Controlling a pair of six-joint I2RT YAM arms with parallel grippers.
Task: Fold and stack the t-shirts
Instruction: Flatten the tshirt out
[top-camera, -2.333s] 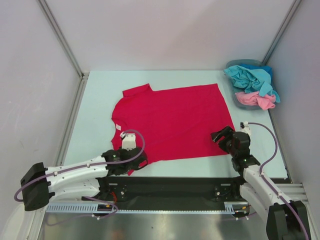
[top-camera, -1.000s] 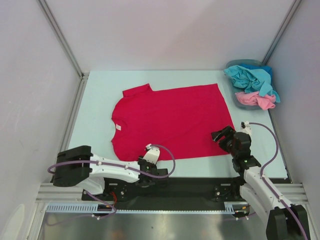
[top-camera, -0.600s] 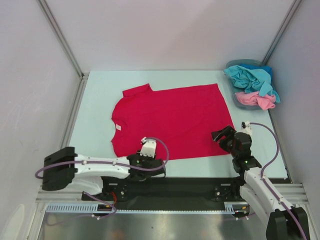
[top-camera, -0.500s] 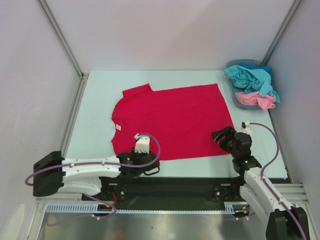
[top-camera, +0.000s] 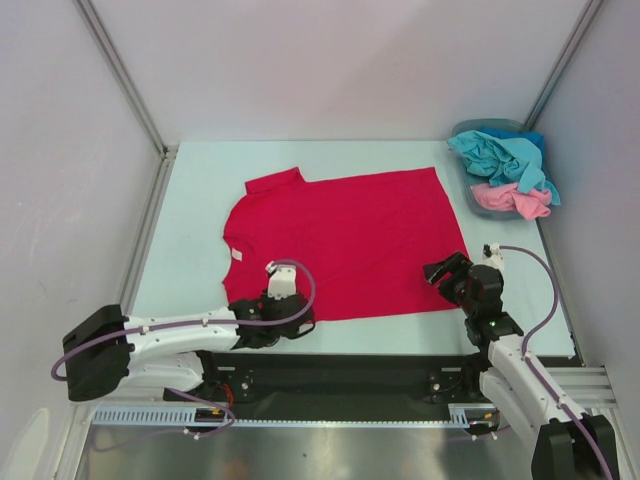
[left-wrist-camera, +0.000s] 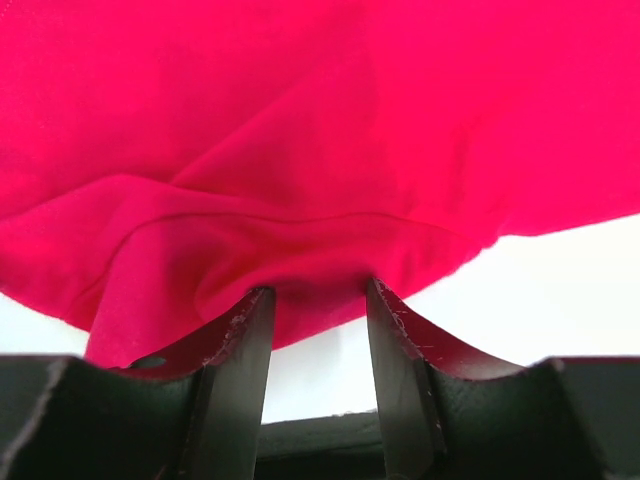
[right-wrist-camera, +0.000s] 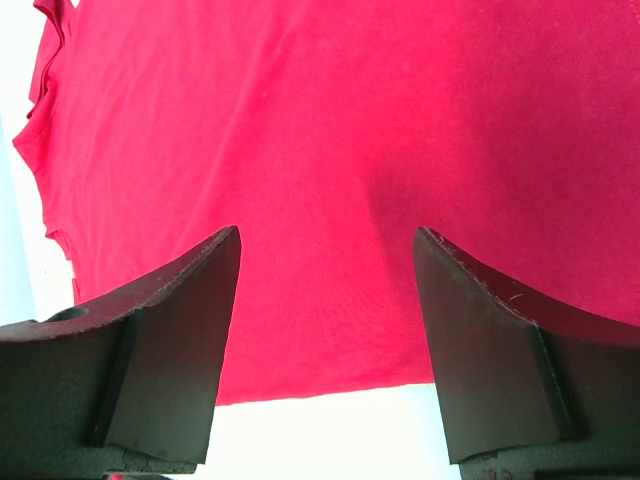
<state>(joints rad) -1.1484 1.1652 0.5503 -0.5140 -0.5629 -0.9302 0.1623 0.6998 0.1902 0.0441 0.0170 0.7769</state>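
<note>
Crimson t-shirt lies spread flat across the middle of the pale table in the top view, with its white neck label at the left. Your left gripper sits low at the shirt's bottom-left edge, and your right gripper is at its bottom-right corner. In the upper right, a blue-grey basket holds crumpled teal-blue shirts and a pink shirt, well apart from both arms.

In the left wrist view, your left gripper stands partly spread. A rumpled fold of the crimson t-shirt bulges between the tips, bare table shows in the gap, and nothing is pinched.

In the right wrist view, your right gripper is spread wide above smooth crimson t-shirt. The hem runs along the bottom of the frame.
</note>
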